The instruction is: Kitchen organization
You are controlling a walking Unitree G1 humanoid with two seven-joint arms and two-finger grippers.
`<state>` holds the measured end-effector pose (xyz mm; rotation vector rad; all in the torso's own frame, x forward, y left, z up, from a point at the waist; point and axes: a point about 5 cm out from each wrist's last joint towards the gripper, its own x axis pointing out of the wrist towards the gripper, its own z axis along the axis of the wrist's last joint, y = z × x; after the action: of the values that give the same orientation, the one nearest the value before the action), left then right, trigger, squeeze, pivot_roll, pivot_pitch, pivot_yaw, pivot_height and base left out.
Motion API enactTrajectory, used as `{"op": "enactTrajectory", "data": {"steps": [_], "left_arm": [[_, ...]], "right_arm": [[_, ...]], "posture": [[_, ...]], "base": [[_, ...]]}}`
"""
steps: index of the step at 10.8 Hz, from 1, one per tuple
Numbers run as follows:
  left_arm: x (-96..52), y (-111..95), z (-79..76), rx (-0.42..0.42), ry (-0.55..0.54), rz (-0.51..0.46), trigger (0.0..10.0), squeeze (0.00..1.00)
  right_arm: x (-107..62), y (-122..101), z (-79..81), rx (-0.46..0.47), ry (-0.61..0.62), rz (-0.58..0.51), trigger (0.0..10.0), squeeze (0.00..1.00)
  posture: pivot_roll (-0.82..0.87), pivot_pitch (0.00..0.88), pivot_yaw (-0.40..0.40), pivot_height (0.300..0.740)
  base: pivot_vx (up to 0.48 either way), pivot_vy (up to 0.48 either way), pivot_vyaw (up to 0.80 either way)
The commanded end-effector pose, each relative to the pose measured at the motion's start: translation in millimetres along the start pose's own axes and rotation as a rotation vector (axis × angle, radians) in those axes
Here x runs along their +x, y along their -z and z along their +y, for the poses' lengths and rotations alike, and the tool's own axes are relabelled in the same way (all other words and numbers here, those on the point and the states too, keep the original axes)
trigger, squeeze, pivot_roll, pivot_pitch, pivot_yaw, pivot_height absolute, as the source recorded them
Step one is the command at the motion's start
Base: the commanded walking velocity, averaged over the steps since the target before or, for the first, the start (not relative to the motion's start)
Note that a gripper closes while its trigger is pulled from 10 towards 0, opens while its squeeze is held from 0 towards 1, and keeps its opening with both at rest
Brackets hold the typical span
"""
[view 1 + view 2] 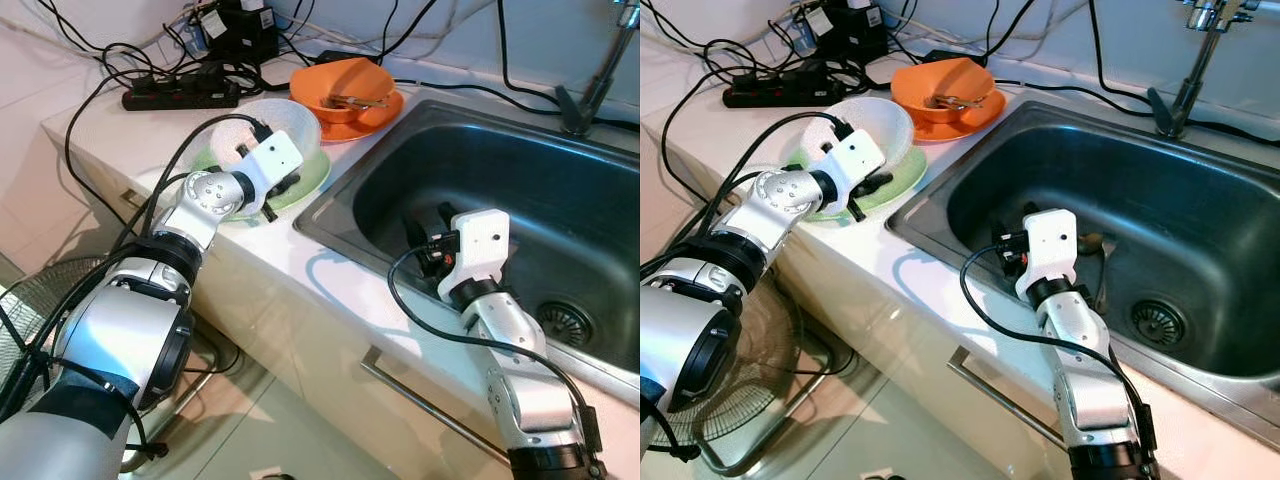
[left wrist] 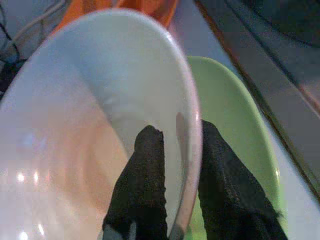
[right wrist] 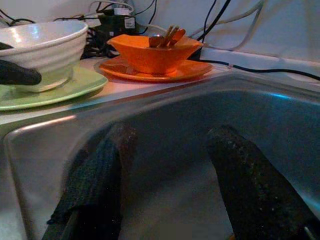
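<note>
Where the pale counter (image 1: 330,290) meets the steel sink (image 1: 560,215), a white bowl (image 1: 262,135) is seen upright on a green plate (image 1: 305,180) at upper centre. Its rim is pinched by the left gripper (image 2: 175,165). The right gripper (image 3: 170,175) is held spread wide inside the sink.

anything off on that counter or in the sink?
Yes. A power strip and tangled cables lie on the counter beside the sink, close to water. Utensils lie loose in the basin. The left gripper pinches the white bowl rim, over the green plate.
</note>
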<state>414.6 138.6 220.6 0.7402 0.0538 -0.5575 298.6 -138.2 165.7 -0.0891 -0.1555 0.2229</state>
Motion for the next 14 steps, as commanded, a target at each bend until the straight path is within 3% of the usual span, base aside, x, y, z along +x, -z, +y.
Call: {"op": "enactTrajectory", "data": {"steps": [1, 5, 6, 7, 8, 10, 11, 12, 14], "left_arm": [[-2.0, 4, 2.1, 0.017, -0.033, 0.007, 0.0, 0.0], [-3.1, 0, 6.2, 0.104, -0.097, -0.018, 0.0, 0.0], [-3.4, -2, 6.1, 0.159, -0.128, -0.031, 0.9, 0.0], [-4.0, -8, 5.5, 0.22, -0.154, -0.088, 10.0, 0.0], [-4.5, -14, 3.5, 0.258, -0.166, -0.137, 10.0, 0.0], [-7.6, -26, -23.6, 0.388, -0.128, -0.306, 10.0, 0.0], [-8.4, -27, -39.1, 0.381, -0.091, -0.352, 10.0, 0.0], [-7.0, -26, -68.0, 0.376, -0.026, -0.388, 10.0, 0.0], [-8.8, -27, -83.7, 0.384, -0.004, -0.409, 10.0, 0.0]], "right_arm": [[0.1, 12, -4.8, -0.001, 0.024, 0.059, 10.0, 0.0], [9.1, 13, 1.7, 0.015, 0.016, 0.048, 10.0, 0.0], [13.7, 12, 6.1, 0.025, 0.006, 0.04, 10.0, 0.0], [15.8, 11, 6.4, 0.029, 0.009, 0.038, 10.0, 0.0], [17.2, 11, 6.4, 0.032, 0.013, 0.036, 10.0, 0.0], [19.3, 11, 3.9, 0.034, 0.032, 0.029, 10.0, 0.0], [20.6, 10, -0.5, 0.028, 0.039, 0.023, 10.0, 0.0], [27.1, 3, -15.5, -0.003, 0.051, 0.005, 10.0, 0.0], [34.0, -8, -28.9, -0.01, 0.064, -0.022, 10.0, 0.0]], "posture": [[0.02, 0.103, 0.119, 0.74], [0.05, 0.08, 0.125, 0.74], [0.06, 0.079, 0.125, 0.74], [0.07, 0.086, 0.127, 0.74], [0.08, 0.089, 0.126, 0.74], [0.09, 0.092, 0.121, 0.74], [0.09, 0.086, 0.116, 0.74], [0.09, 0.076, 0.097, 0.74], [0.09, 0.068, 0.084, 0.74]], "base": [[0.0, 0.0, 0.0], [0.0, 0.0, 0.0], [0.0, 0.0, 0.0], [0.0, 0.0, 0.0], [0.0, 0.0, 0.0], [0.0, 0.0, 0.0], [0.0, 0.0, 0.0], [0.0, 0.0, 0.0], [0.0, 0.0, 0.0]]}}
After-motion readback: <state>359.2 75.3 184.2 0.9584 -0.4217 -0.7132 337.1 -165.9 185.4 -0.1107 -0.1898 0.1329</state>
